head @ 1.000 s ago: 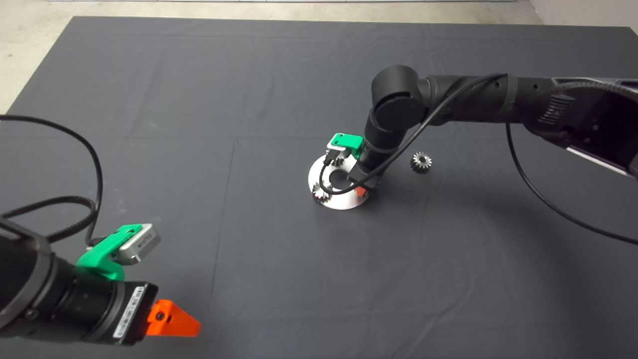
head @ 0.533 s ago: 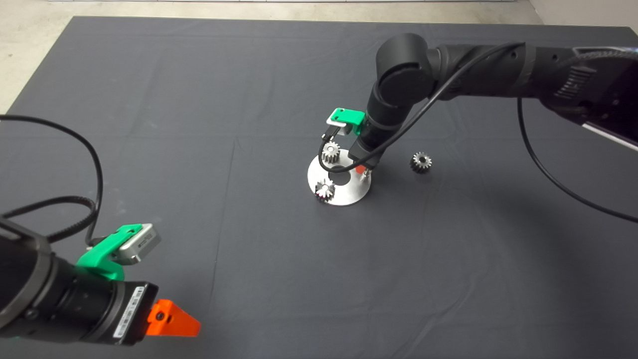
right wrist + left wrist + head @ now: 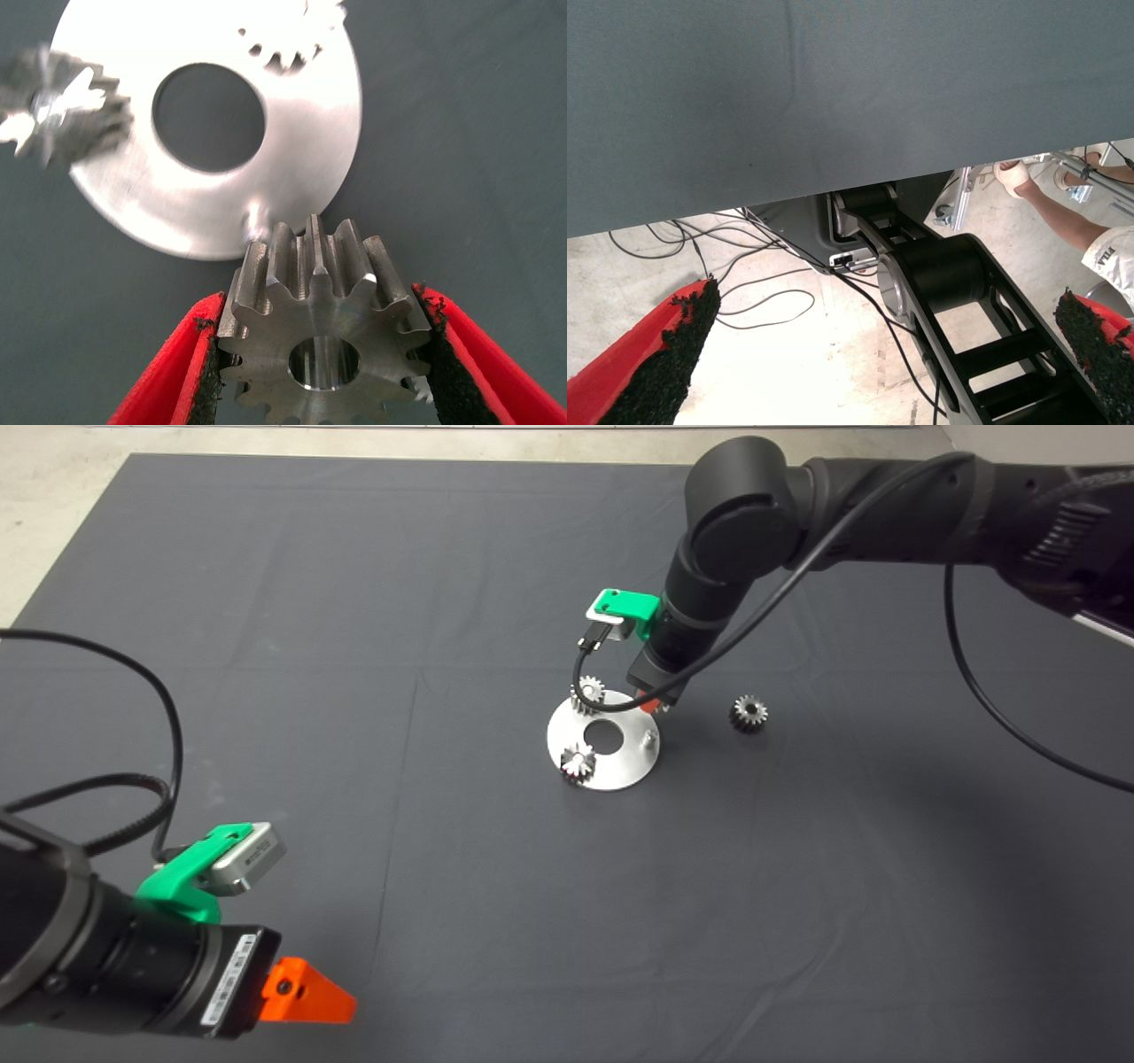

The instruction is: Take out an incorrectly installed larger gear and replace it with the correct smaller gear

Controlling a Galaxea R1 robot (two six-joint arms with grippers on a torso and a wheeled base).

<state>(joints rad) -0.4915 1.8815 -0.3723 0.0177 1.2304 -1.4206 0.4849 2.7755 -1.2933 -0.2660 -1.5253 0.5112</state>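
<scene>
Right wrist view is the only one that really shows the grab: the right gripper has its two red fingers closed in on the larger gear, a shiny steel gear with big pointed teeth and a dark centre hole, one black pad on each side of it. Just past the gear is the round silver metal disc with a big centre hole, with a thin bare pin standing up at its near edge. The gear looks off the disc here, held up in front of it.

From the head view you'd barely know any of that. The right gripper is mostly buried under its own black arm, only a bit of red pokes out over the far-right edge of the disc, and the held gear is hidden. What this view adds: two bright silver small gears sit on the disc, one at the near-left edge and one at the far-left edge. The smaller gear, dark grey with fine teeth, lies on the dark grey mat to the right of the disc, apart from it.

The left gripper is parked at the lower left corner of the mat. Its wrist view shows its fingers spread wide with nothing between them, plus the mat's edge, cables on the floor and a person's legs further off.
</scene>
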